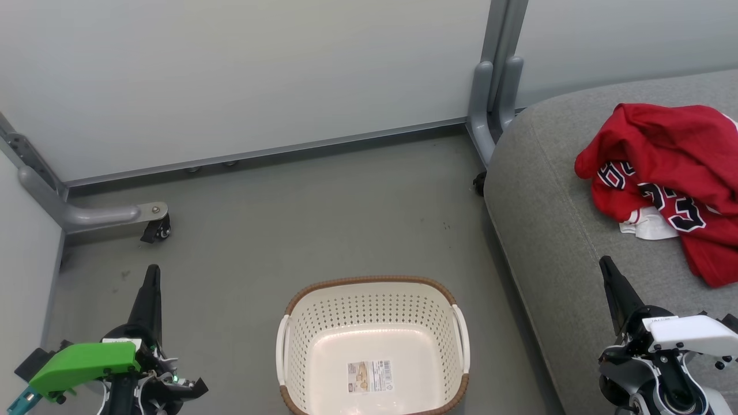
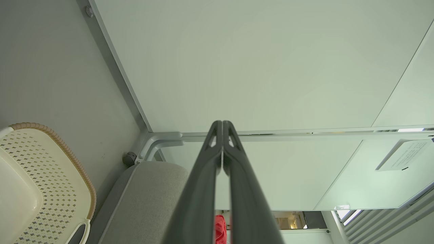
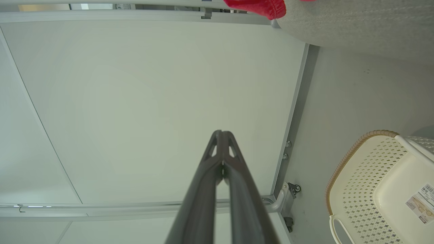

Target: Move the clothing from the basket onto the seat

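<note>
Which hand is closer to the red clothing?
The right hand, seen against the seat below the clothing; the left hand is beyond the basket, over the floor.

- The grey floor (image 1: 346,219) carries the basket (image 1: 369,311), standing between the left gripper (image 1: 153,270) and the right gripper (image 1: 604,262).
- The seat (image 1: 548,219), beneath the right gripper, carries the clothing (image 1: 674,167), crumpled ahead of that gripper.

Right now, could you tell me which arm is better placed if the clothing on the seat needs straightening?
The right. The right gripper, shut, is by the seat, close to the clothing lying on it; the left gripper, also shut, is on the far side of the empty basket.
</note>
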Robot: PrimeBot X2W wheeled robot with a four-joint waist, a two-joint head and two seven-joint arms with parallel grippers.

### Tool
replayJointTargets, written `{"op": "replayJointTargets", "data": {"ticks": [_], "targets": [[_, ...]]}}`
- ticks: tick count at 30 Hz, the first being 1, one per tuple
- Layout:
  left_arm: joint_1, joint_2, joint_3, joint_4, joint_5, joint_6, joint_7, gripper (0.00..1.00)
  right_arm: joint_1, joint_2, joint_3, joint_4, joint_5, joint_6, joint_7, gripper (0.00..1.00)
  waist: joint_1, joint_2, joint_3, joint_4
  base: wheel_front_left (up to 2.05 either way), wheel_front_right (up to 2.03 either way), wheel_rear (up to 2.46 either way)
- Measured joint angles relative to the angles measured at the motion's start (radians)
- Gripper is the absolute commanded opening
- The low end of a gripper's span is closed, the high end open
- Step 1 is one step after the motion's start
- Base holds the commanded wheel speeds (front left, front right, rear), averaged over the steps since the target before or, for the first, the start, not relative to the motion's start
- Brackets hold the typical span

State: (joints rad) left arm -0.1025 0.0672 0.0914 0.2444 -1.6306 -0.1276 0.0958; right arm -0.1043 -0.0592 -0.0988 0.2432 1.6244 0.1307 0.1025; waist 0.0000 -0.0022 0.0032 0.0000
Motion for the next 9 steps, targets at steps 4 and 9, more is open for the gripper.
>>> {"op": "replayJointTargets", "data": {"ticks": [4,9], "targets": [[0.0,-0.001,0.001,0.0,0.0,0.0,0.001,0.0,0.0,0.0,-0.001,0.0,0.0,0.0,0.0,0.0,0.0,0.0,0.0,0.0,0.0,0.0,0.0],[0.0,-0.002,0.002,0.0,0.0,-0.001,0.002,0.0,0.0,0.001,-0.002,0.0,0.0,0.0,0.003,0.0,0.0,0.0,0.0,0.0,0.0,0.0,0.0]]}}
